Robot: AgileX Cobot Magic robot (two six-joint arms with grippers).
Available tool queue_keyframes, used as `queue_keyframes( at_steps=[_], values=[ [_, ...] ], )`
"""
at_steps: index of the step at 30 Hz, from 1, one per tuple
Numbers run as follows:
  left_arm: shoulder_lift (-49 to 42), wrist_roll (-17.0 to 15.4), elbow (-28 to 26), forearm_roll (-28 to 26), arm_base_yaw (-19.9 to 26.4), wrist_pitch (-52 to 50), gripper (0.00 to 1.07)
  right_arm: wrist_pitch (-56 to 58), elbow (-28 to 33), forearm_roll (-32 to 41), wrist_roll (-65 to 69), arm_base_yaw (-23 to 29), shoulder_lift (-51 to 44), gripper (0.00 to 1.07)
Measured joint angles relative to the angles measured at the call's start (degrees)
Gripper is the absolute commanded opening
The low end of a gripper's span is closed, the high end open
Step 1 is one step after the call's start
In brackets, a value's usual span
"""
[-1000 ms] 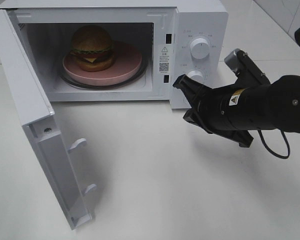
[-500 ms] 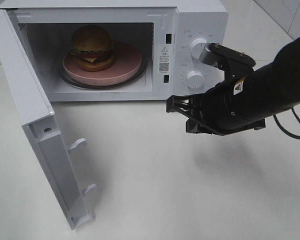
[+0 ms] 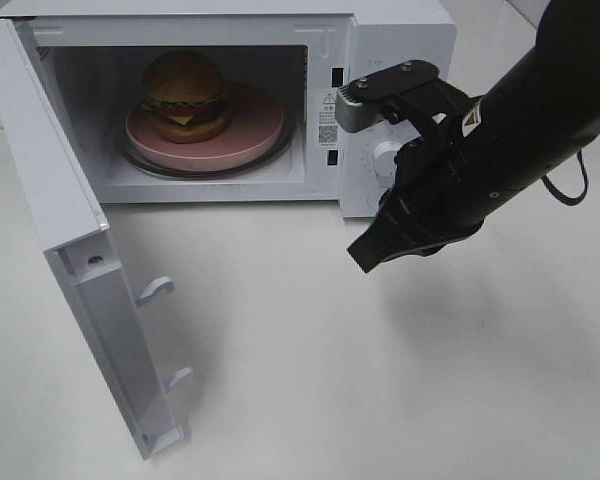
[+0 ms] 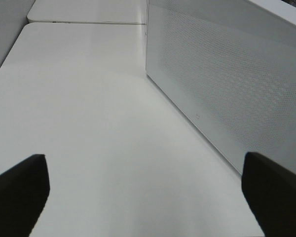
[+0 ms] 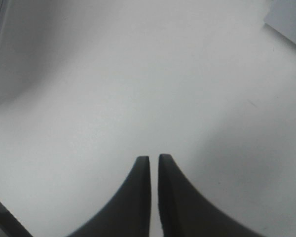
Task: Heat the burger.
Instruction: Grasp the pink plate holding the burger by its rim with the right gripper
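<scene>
Evidently the burger (image 3: 184, 88) sits on the pink plate (image 3: 262, 124) inside the microwave (image 3: 400, 22), whose door (image 3: 80, 262) stands wide; the right gripper (image 3: 365, 258), pinched together and empty, hovers nearby; the left gripper (image 4: 144, 165) gapes idle; swinging that door closed likely comes next.

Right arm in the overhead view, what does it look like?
The right arm is a thick black tube with a small warning sticker, a black block at the wrist, a thin black cable and dark tapered fingers.
</scene>
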Motion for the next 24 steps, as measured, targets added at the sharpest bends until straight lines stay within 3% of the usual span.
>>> queue_keyframes(
  at_steps=[11,17,23,24],
  values=[
    [0.00,0.00,0.00,0.00,0.00,0.00,0.98,4.76,-2.06,-1.15,-31.91,0.00,0.00,0.09],
    [0.00,0.00,0.00,0.00,0.00,0.00,0.98,4.87,-2.06,-5.44,-41.37,0.00,0.00,0.11],
    [0.00,0.00,0.00,0.00,0.00,0.00,0.98,3.38,-2.06,-13.18,-45.72,0.29,0.00,0.21],
    [0.00,0.00,0.00,0.00,0.00,0.00,0.98,2.29,-2.06,-16.33,-45.72,0.92,0.00,0.29]
  ],
)
